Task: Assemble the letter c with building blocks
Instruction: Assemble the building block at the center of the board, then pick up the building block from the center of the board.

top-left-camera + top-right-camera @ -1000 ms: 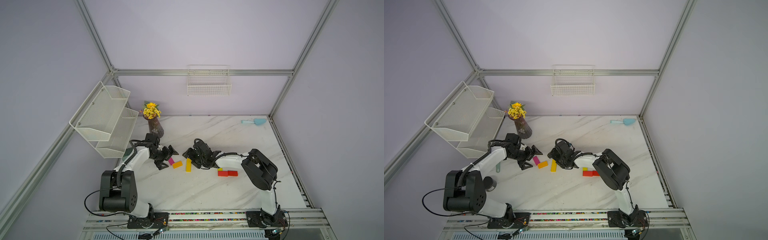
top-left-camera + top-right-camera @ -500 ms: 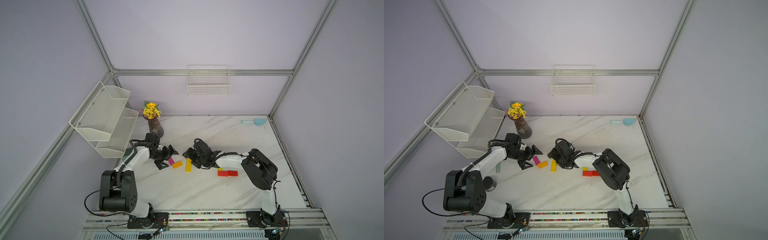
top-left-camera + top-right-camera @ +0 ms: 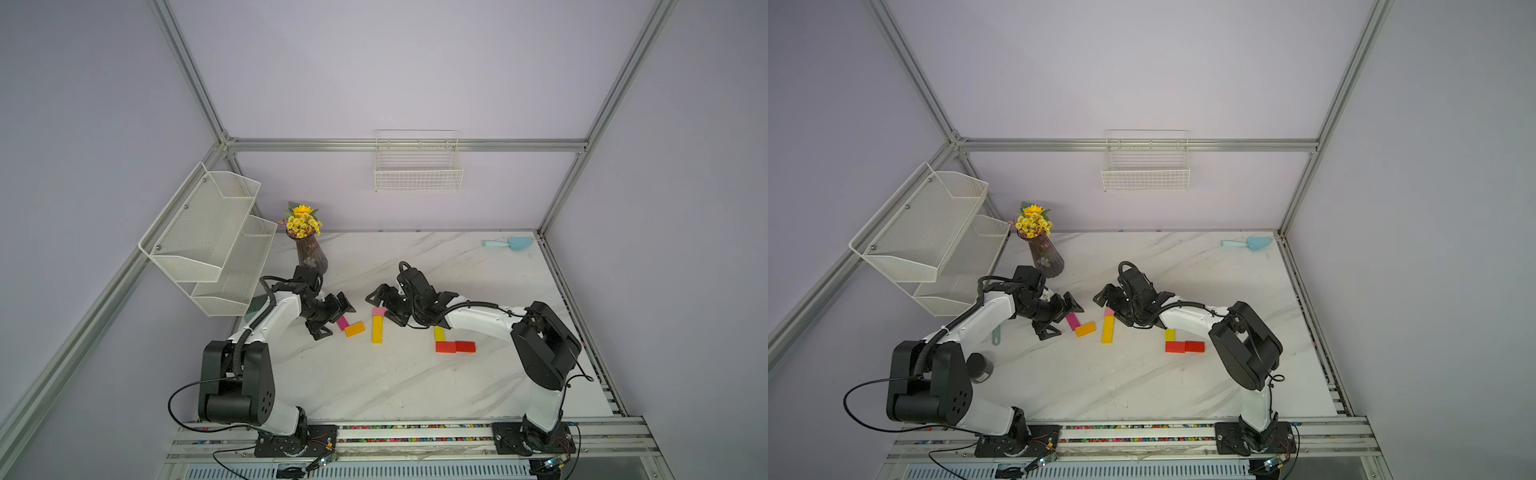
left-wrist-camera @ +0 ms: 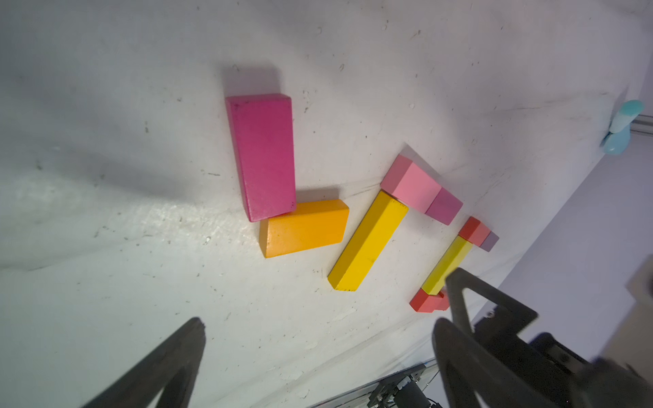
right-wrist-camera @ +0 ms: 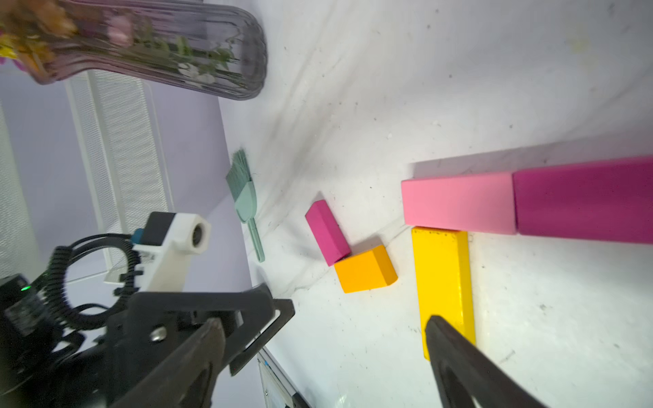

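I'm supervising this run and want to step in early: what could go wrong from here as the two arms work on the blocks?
1. The left gripper and the right gripper, both open, hover close together; they could collide.
2. The right gripper hangs by the pink block, which touches the yellow block at its end; a nudge may break that corner.
3. The left arm sits near the vase; a swing back might tip it.

Both arms stretched forward, elbows low, forearms angled inward toward centre. Left gripper (image 3: 340, 321) tipped downward, jaws spread wide, nothing between them. Right gripper (image 3: 379, 308) likewise low, jaws wide, empty. Grippers faced each other, apart.
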Tool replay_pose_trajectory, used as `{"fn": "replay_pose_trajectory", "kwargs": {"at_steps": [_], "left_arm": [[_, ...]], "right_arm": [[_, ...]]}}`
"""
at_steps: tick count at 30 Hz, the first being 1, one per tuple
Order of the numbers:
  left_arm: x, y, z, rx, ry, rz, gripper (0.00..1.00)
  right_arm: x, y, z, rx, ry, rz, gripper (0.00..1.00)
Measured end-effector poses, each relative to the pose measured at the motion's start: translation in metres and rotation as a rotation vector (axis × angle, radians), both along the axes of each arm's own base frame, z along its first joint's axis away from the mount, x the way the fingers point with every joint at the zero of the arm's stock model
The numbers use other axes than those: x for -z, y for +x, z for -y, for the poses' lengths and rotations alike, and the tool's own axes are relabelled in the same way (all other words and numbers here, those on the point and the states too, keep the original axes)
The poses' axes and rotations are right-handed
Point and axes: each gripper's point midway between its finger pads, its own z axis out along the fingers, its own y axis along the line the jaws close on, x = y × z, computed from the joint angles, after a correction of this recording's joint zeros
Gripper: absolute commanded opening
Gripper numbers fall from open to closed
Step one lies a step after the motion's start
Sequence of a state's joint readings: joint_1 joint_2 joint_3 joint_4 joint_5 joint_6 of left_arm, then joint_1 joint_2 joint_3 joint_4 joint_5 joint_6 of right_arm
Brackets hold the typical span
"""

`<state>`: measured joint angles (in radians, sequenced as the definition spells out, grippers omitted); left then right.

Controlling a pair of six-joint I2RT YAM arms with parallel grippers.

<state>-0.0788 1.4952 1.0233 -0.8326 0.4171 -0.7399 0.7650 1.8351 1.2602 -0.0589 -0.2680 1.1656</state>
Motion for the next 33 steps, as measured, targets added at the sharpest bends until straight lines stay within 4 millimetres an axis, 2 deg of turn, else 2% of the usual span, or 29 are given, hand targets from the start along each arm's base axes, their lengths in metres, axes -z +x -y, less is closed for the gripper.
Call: {"fn": "replay_pose_trajectory", "kwargs": {"at_steps": [4,6,8,12,19,26,33], "left_arm": [[-0.002,-0.001,0.013,0.056,0.078,0.007,1.00],[0.000,0.001,0.022,0.078,0.110,0.009,1.00],[0.005,0.002,0.030,0.094,0.144,0.000,1.00],[0.018,0.002,0.045,0.121,0.208,-0.036,1.00],[0.034,0.001,0.048,0.119,0.292,-0.082,1.00],[0.040,0.000,0.039,0.096,0.345,-0.101,1.00],[0.057,-0.001,0.033,0.098,0.393,-0.147,0.98]], "right_arm": [[-0.028,0.004,0.022,-0.023,-0.070,0.067,0.97],[-0.033,0.004,0.039,-0.026,-0.127,0.085,0.97],[-0.032,0.003,0.059,-0.021,-0.194,0.086,0.97],[-0.017,0.000,0.109,0.010,-0.396,0.070,0.97],[-0.007,-0.006,0.173,0.064,-0.637,0.068,0.97],[-0.027,-0.016,0.203,0.092,-0.695,0.128,0.97],[-0.047,-0.022,0.207,0.067,-0.688,0.200,0.97]]}}
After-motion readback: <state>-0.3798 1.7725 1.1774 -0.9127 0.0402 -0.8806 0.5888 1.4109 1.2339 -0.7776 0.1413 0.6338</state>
